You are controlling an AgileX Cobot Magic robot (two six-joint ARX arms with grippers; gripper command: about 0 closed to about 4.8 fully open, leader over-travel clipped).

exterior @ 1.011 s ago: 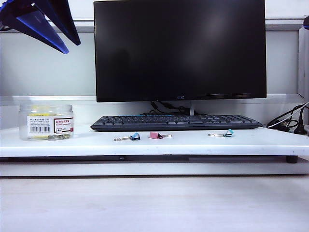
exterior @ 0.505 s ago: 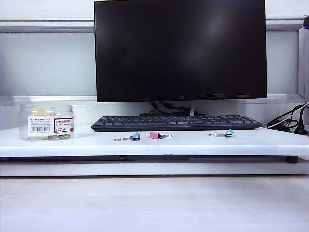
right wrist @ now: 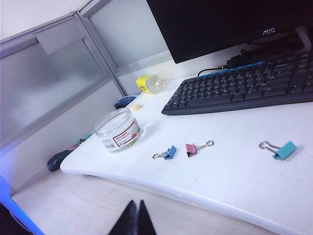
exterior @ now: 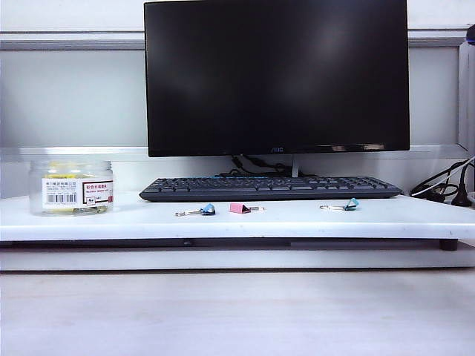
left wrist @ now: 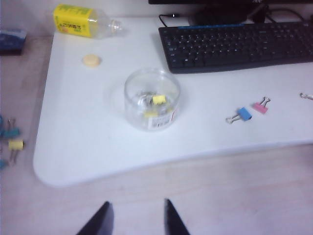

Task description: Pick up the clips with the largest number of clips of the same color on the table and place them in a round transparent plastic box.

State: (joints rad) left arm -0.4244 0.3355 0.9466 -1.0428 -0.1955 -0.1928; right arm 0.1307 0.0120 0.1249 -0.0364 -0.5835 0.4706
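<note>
The left gripper [left wrist: 135, 220] hangs high over the wooden desk in front of the white board [left wrist: 98, 156], angled down toward it; its two dark fingers stand moderately apart with nothing between them. The right gripper [right wrist: 134, 219] sits well above the desk edge, its fingertips pressed together, empty.

On the board's near strip lie a blue clip [exterior: 207, 210] and a pink clip [exterior: 239, 208] just beside each other, their wire handles pointing opposite ways along the board, and a teal clip [exterior: 350, 204] well apart to the right.

The round transparent plastic box [left wrist: 152, 99] stands upright at the board's left end, mouth open upward, with a white barcode label and a red-edged label whose small print is unreadable. The yellow clips [left wrist: 158, 100] lie inside it; their long axes cannot be made out.

Behind the clips a black keyboard [exterior: 271, 188] runs lengthwise, and past it stands a dark monitor [exterior: 276, 74] marked "AOC". A yellow-labelled bottle [left wrist: 83, 20] lies on its side at the far corner.
</note>
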